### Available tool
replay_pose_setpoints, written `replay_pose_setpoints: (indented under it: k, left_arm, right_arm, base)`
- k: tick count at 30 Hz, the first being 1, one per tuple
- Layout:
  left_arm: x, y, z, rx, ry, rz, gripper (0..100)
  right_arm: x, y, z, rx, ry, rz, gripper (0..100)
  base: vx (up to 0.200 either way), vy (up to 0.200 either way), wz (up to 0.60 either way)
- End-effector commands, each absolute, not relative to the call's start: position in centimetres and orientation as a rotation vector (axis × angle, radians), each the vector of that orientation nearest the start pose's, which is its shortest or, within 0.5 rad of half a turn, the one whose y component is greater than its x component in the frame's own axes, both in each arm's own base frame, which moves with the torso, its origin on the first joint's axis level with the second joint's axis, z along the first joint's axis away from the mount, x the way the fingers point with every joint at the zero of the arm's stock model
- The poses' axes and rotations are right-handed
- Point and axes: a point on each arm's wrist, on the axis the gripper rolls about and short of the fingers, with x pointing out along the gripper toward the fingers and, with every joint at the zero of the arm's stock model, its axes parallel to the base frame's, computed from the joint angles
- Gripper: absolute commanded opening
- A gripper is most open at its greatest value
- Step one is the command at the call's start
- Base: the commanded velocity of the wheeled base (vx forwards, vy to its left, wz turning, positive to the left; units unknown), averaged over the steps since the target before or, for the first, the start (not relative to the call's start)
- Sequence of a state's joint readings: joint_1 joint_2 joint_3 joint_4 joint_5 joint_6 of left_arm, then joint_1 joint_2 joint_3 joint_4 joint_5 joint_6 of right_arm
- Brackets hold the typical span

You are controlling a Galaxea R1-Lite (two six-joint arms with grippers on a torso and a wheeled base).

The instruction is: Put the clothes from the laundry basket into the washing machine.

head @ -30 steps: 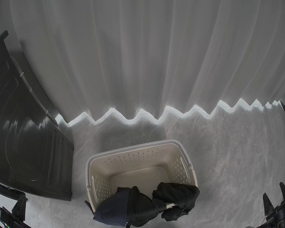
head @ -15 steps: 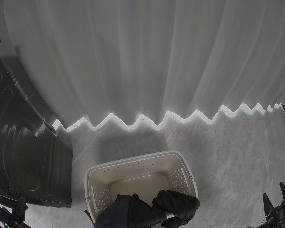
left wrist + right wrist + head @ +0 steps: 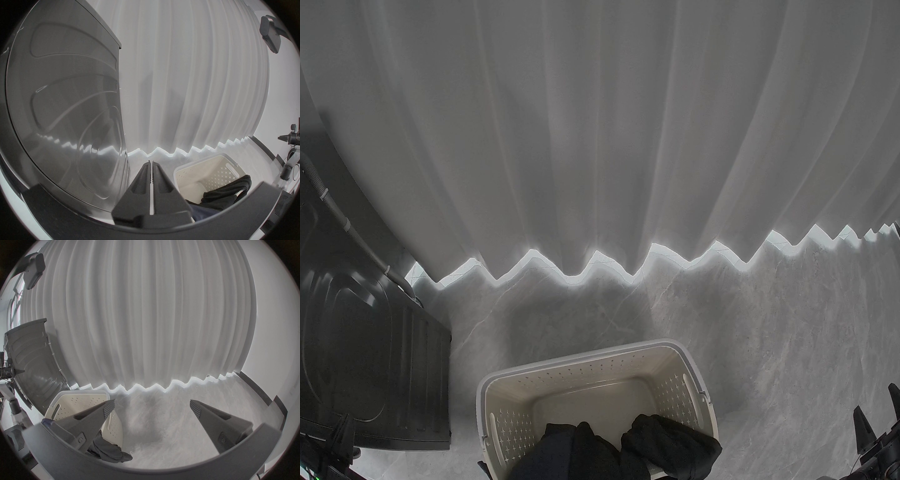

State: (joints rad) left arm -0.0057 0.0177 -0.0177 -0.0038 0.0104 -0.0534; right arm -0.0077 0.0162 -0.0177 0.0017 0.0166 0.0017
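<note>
A: Where are the clothes (image 3: 669,445)?
B: Heaped at the near end of the laundry basket (image 3: 594,374), dark cloth draped over its rim, with a fold hanging down the outside. Perhaps two garments, one black and one navy, but the folds make that hard to tell.
A: And the basket?
B: On the grey floor (image 3: 800,325), before the white curtain (image 3: 600,125). The dark washing machine (image 3: 356,356) stands near it on the robot's left, with a strip of floor between them.
A: The jaws?
B: The left jaws are clenched together with nothing between them, low beside the machine. The right jaws are spread wide and empty, above the floor to the right of the basket.
</note>
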Motion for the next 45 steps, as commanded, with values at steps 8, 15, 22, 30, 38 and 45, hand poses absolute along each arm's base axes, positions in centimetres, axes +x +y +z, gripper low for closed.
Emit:
replay_pose_setpoints:
  k: [8,15,22,30,38,45]
  left_arm:
    - [-2.24,0.05,7.65,-0.054,0.000,0.011,0]
    - [-2.24,0.05,7.65,-0.054,0.000,0.011,0]
    - [-2.24,0.05,7.65,-0.054,0.000,0.011,0]
    - [-2.24,0.05,7.65,-0.054,0.000,0.011,0]
    - [-2.24,0.05,7.65,-0.054,0.000,0.011,0]
    - [-2.25,0.05,7.65,-0.054,0.000,0.012,0]
  right_arm:
    - [-2.23,0.06,7.55,0.002,0.008,0.009,100]
    - [-2.23,0.06,7.55,0.002,0.008,0.009,100]
    - [-2.23,0.06,7.55,0.002,0.008,0.009,100]
    - [-2.23,0.06,7.55,0.002,0.008,0.009,100]
    - [-2.23,0.06,7.55,0.002,0.008,0.009,100]
    - [-2.23,0.06,7.55,0.002,0.008,0.009,100]
  base:
    - [0.050,0.000,0.00]
    - [0.000,0.000,0.00]
    - [0.000,0.000,0.00]
    - [0.000,0.000,0.00]
    - [0.000,0.000,0.00]
    - [0.000,0.000,0.00]
